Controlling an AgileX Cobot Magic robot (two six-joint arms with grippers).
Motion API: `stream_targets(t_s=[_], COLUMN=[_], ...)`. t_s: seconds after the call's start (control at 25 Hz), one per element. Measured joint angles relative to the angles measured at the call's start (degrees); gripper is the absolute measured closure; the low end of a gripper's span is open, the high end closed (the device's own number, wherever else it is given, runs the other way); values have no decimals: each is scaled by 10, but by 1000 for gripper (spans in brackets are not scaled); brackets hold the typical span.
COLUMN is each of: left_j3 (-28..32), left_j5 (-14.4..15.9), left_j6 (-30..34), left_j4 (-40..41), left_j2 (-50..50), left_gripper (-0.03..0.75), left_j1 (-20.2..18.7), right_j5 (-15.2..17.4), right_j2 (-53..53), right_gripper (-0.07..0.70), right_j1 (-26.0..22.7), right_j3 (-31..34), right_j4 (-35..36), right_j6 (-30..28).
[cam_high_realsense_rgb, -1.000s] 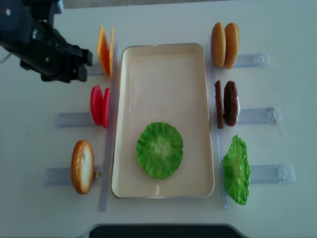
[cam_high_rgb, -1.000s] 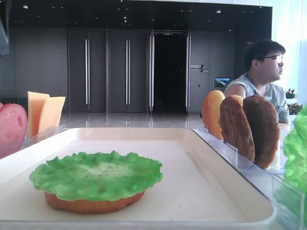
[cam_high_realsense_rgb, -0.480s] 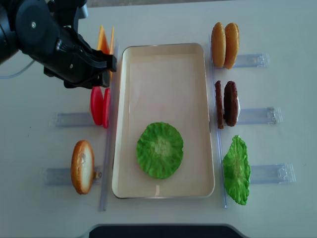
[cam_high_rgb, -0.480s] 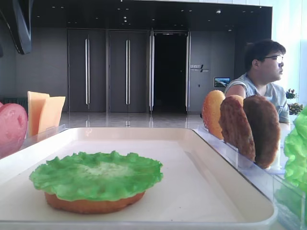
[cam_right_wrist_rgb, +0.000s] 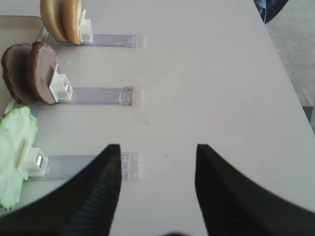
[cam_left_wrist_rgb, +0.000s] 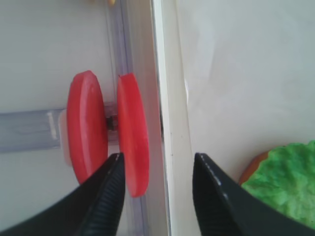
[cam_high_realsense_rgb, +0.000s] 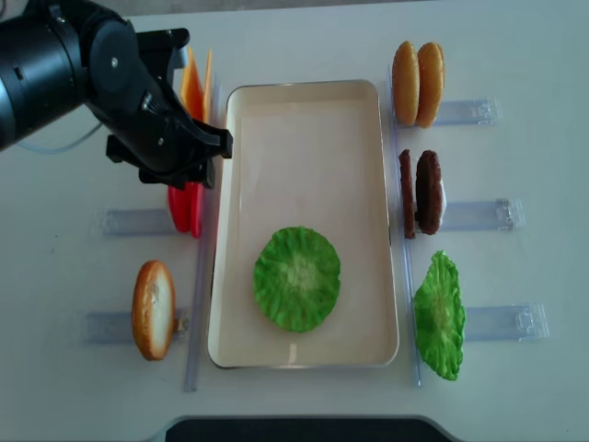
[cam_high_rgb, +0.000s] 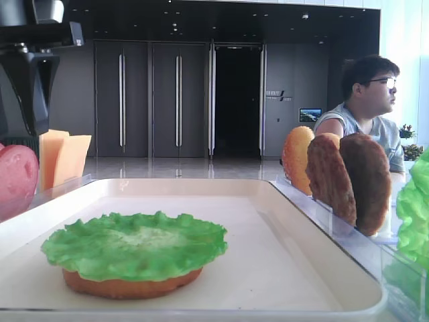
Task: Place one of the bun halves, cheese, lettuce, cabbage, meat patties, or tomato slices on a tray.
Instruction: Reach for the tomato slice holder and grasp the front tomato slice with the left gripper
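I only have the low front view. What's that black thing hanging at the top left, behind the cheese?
Observer: That's the left gripper. Its wrist camera shows it over the two tomato slices, which stand on edge in a clear rack.
Operator: Has it grabbed one?
Observer: No. Its jaws stand open and hold nothing; the slice nearer the tray sits roughly below the gap.
Operator: Is there a second arm?
Observer: Yes. The right gripper is open and empty above the bare table, beside the rack with the spare lettuce.
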Motion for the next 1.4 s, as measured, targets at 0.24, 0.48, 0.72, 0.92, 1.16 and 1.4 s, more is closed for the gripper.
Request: stream_targets(t_s=[0.24,0.48,0.72,0.92,1.16,1.4], left_j3=[0,-1,-1,-1,-1,-6], left_j5=[-3,-4,-5,-5,-4,4], left_j6=[0,0,0,0,0,8], left_j4=[10,17,31,37,44,44], left_j2=[31,58,59,59,59,59], left_gripper=[367,367,377,473,643,661], left_j1=[0,0,0,0,0,0], right_j5=[0,0,0,0,0,0], right_j2=[0,0,0,0,0,0], right_gripper=[297,297,297,297,297,297], right_j1=[0,0,0,0,0,0], right_j3=[0,0,0,0,0,0], right_j4=[0,0,0,0,0,0], right_j6=[0,0,0,0,0,0])
